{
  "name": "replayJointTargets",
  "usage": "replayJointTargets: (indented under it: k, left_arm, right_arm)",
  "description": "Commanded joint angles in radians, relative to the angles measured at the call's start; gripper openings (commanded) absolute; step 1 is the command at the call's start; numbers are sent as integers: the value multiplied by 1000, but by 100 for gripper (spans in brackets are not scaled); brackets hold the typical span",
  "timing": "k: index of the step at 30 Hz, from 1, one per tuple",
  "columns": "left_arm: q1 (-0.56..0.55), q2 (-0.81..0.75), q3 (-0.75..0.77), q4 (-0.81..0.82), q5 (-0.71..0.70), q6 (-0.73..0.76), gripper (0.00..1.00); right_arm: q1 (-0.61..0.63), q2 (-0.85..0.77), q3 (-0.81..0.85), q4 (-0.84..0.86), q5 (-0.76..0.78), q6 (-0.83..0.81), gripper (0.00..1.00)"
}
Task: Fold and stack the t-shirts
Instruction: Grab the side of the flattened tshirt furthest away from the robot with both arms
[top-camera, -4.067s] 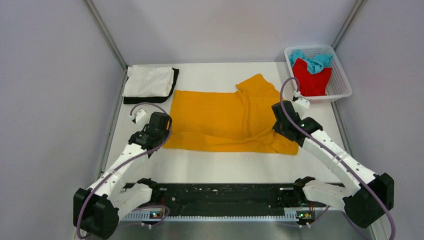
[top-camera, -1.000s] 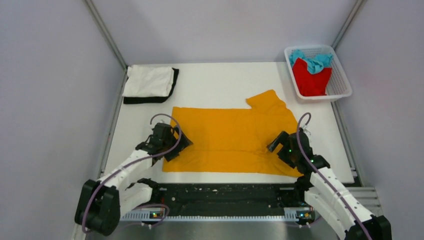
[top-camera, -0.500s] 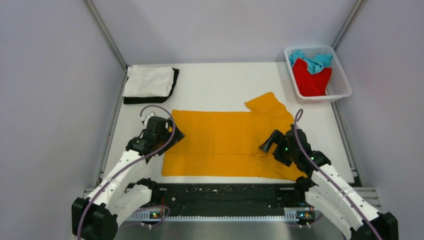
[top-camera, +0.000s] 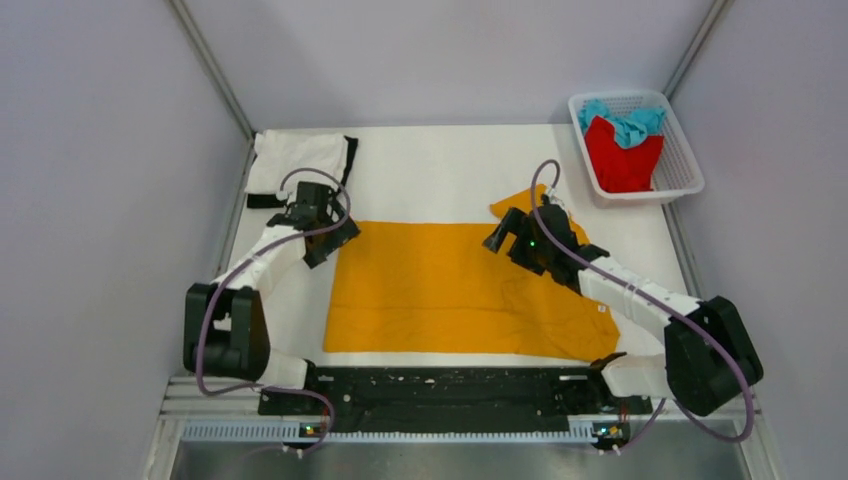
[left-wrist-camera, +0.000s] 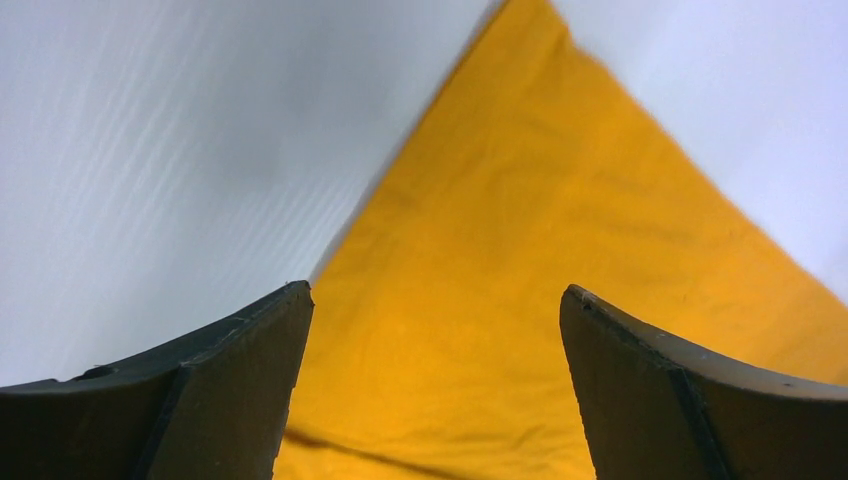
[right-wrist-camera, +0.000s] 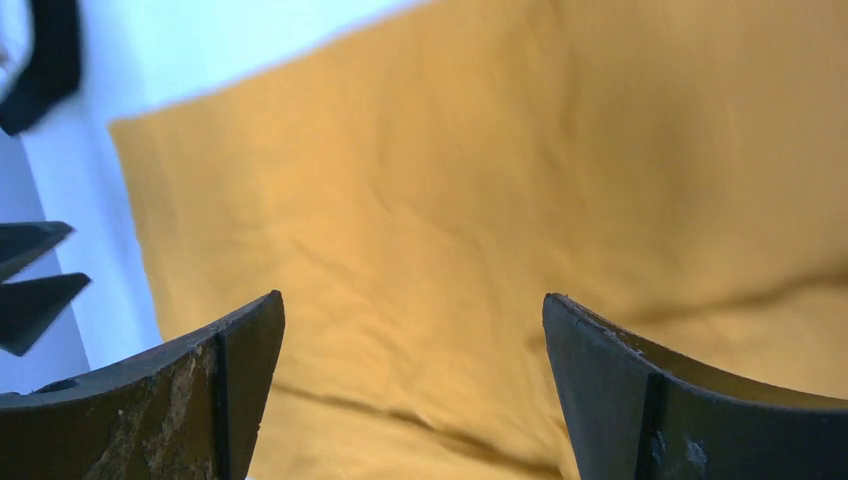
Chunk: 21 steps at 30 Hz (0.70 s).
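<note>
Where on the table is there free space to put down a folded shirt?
Widest bare patch: the far table strip between the folded white shirt and the basket, beyond the orange-yellow shirt. The margins left and right of that shirt are crowded by the arms. The left gripper and right gripper hang open over its far edge.
</note>
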Motion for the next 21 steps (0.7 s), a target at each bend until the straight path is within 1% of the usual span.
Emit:
replayJointTargets:
  k: [1,4,6,8,10,11,14,17,18,20,21]
  left_arm:
    - [59,197,170,59,54,99,97]
    - [90,358,345,-9,72,137,91]
    - [102,452,427,-31,109,160,84]
    - [104,523,494,-60,138,170,81]
    - [103,569,522,-56,179,177,74]
    - [103,587,529,-53,172,175,71]
    - [101,638,561,-71,154,169,61]
    - [98,663,571,-76,157,172,54]
    - [96,670,573,-78,152,170,50]
    - [93,682,577,-78,147,164,46]
    - [90,688,581,-80,149,166,41]
  right_arm:
    - [-5,103,177,95,119,-120,99]
    - [-79,179,260,84,88,-163,99]
    - [-127,216,296,86,45,-184,99]
    - [-154,246,329,87,49,-221,99]
    - [-174,273,361,76,86,-248,99]
    - [-186,286,384,66,102,-234,99]
    - [-207,326,413,126,105,-238,99]
    - [-215,395,495,74,123,-284,99]
    - [-216,414,517,57,130,-300,99]
    - [-224,444,535,49,141,-299,99]
    - [-228,454,534,58,141,-292,99]
